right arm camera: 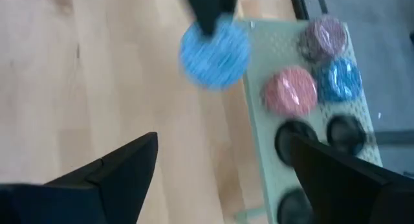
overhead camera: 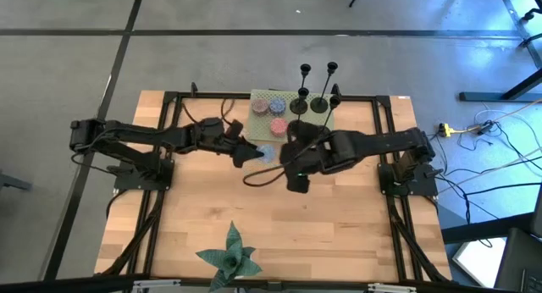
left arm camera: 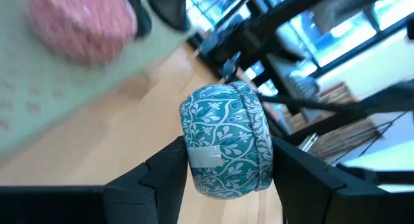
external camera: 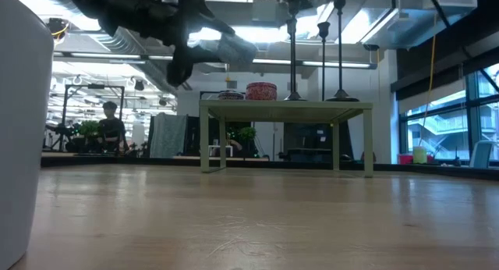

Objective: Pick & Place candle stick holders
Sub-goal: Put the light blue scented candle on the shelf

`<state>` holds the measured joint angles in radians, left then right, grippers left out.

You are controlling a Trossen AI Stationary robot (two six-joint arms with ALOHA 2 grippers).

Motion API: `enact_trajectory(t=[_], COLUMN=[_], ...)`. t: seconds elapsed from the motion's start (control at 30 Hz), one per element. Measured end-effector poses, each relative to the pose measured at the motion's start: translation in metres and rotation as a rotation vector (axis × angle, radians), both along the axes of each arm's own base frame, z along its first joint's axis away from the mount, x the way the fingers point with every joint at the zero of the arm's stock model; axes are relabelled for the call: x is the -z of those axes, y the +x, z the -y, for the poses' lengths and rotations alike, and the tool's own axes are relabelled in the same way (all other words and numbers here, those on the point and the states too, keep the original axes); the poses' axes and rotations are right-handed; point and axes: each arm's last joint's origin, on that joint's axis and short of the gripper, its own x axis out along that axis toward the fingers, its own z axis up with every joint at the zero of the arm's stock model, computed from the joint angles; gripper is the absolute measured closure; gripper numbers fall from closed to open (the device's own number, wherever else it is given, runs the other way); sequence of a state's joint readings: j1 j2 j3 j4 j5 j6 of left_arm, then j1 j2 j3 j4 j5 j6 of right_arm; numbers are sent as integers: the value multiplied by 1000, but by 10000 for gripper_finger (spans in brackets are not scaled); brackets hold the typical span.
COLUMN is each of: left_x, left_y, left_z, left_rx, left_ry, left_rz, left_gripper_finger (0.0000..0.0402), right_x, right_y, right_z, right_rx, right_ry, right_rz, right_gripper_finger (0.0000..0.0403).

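Several black candle stick holders [overhead camera: 315,94] stand by their disc bases on a low green platform [overhead camera: 264,115] at the table's far middle. They also show in the low view [external camera: 323,59], and their bases show in the right wrist view [right arm camera: 294,138]. No gripper touches them. My left gripper [overhead camera: 254,152] is shut on a teal patterned round tin [left arm camera: 226,136], just near-left of the platform and above the table [external camera: 234,47]. My right gripper [overhead camera: 292,162] is open and empty, just right of the tin [right arm camera: 213,52], over the table. My left gripper pinches the teal tin by its flat lid and base, one finger on each side. The fingers come about level from the table's left. The tin is lifted clear of the table and lies tilted in the hold, with a white label [left arm camera: 206,158] facing the camera.
Pink [right arm camera: 290,91], blue [right arm camera: 339,78] and purplish [right arm camera: 323,36] round tins sit on the green platform beside the holders. A green star-shaped plant [overhead camera: 229,255] stands at the table's near edge. Bare wood lies between the plant and the grippers.
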<state>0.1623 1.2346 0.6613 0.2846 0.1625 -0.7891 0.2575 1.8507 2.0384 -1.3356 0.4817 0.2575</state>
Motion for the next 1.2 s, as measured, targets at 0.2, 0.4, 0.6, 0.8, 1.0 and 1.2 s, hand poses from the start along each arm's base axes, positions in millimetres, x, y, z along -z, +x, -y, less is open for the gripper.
enact_trajectory(t=[0.2,0.4,0.6,0.8,1.0,1.2], left_x=[-25,-25,-7,6,10,14], left_y=[-21,-38,-31,-23,-19,-22], left_z=[-21,-38,-44,-56,-69,-77], left_rx=[-42,-121,-133,-154,-214,-250], left_ry=[8,-3,-36,-90,-141,-150], left_rz=[105,32,-70,-91,-57,-79], left_gripper_finger=[205,203,203,203,202,200], right_x=[-28,-12,34,66,100,122], right_y=[-30,-58,-106,-150,-172,-185], right_z=[-17,-45,-52,-34,-16,-9], right_rx=[24,45,12,-9,-66,-186], right_ry=[-3,-126,-43,103,108,62], right_rz=[-46,-20,-75,124,365,394], right_gripper_finger=[52,52,52,52,52,52])
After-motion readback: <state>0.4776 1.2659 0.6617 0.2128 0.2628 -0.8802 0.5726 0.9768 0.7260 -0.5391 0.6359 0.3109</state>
